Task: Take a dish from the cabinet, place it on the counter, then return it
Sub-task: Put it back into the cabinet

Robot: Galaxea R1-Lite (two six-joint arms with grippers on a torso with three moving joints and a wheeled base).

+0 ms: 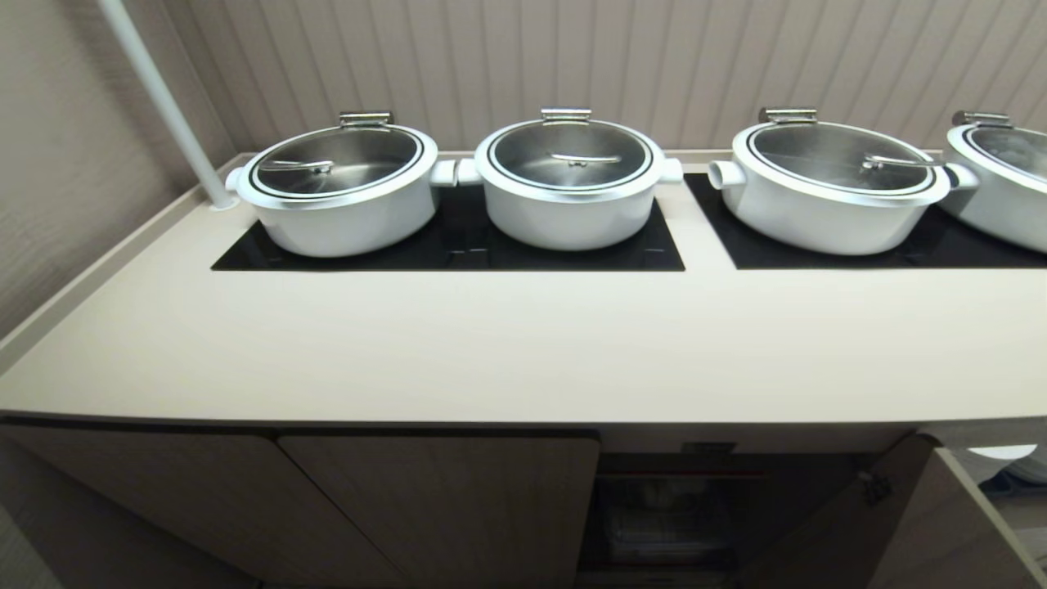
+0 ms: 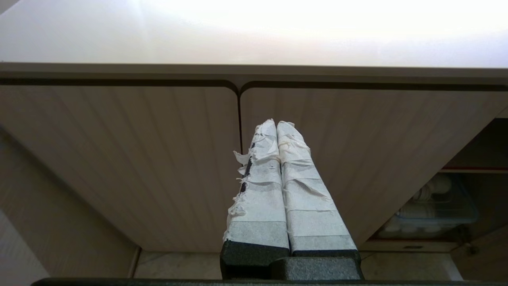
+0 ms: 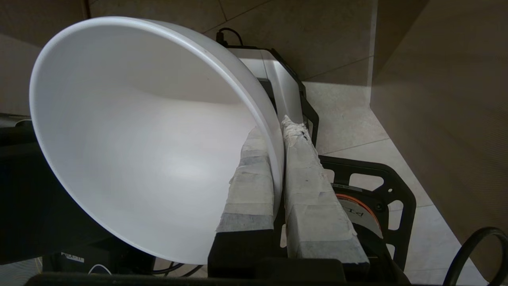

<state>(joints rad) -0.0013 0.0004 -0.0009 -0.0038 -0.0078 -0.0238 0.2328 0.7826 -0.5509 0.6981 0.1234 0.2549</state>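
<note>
The dish (image 3: 139, 131), a deep plain white bowl, hangs tilted over the tiled floor. My right gripper (image 3: 276, 129) is shut on its rim, one taped finger inside and one outside. The beige counter (image 1: 523, 343) runs across the head view, with the cabinet (image 1: 442, 499) below it. The cabinet's right door (image 1: 941, 523) stands open on a dim, red-edged shelf (image 1: 679, 476). Neither arm shows in the head view. My left gripper (image 2: 276, 124) is shut and empty, its taped fingers pressed together in front of the closed cabinet doors (image 2: 139, 159).
Several white pots with glass lids (image 1: 572, 184) stand on black hob panels (image 1: 458, 245) at the counter's back. A white pole (image 1: 164, 98) rises at the back left corner. Inside the open compartment sits a clear bin of white dishes (image 2: 436, 202). My black base frame (image 3: 381, 186) lies below the bowl.
</note>
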